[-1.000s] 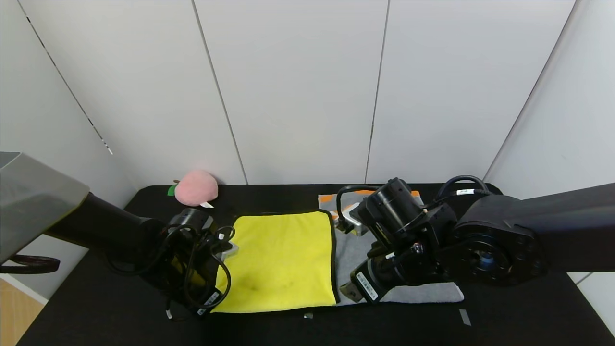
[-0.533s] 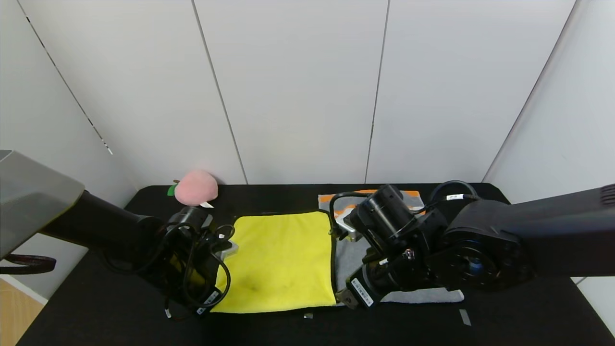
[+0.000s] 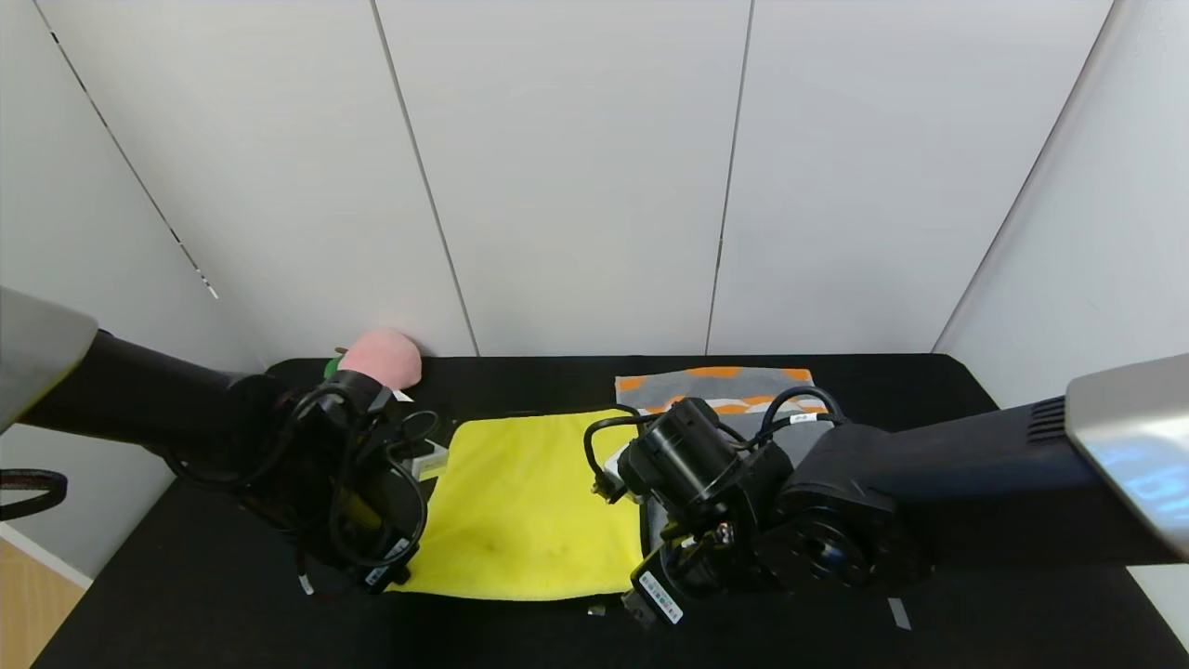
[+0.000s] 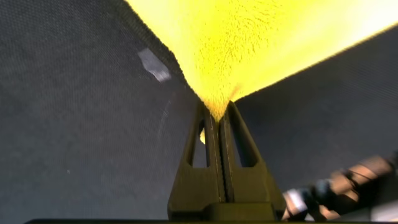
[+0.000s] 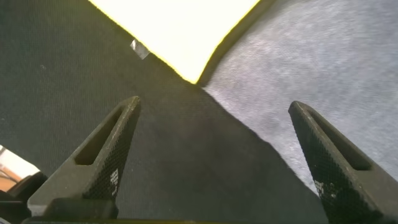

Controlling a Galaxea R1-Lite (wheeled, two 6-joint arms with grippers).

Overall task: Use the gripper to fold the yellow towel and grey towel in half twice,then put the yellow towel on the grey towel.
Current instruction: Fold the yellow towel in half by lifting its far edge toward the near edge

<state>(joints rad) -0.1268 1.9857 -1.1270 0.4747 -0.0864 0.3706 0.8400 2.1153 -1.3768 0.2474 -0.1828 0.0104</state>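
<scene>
While my left gripper (image 4: pixel 217 118) was pinched shut on the yellow towel (image 3: pixel 534 502) corner, I judged slippage the risk: thin hold. Right gripper (image 5: pixel 214 155) hung wide open, that towel's other near corner at 12 o'clock; grey towel (image 3: pixel 725 390) at 2 on the desk (image 3: pixel 1022 613).

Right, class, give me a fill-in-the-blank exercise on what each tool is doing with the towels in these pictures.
1. The left tool is shut on a corner of the ______ towel.
2. The right tool is ______, with nothing between its fingers.
3. The yellow towel lies partly over the ______ towel.
4. The pink plush toy sits at the table's far ______ corner.

Missing words: yellow; open; grey; left
</scene>
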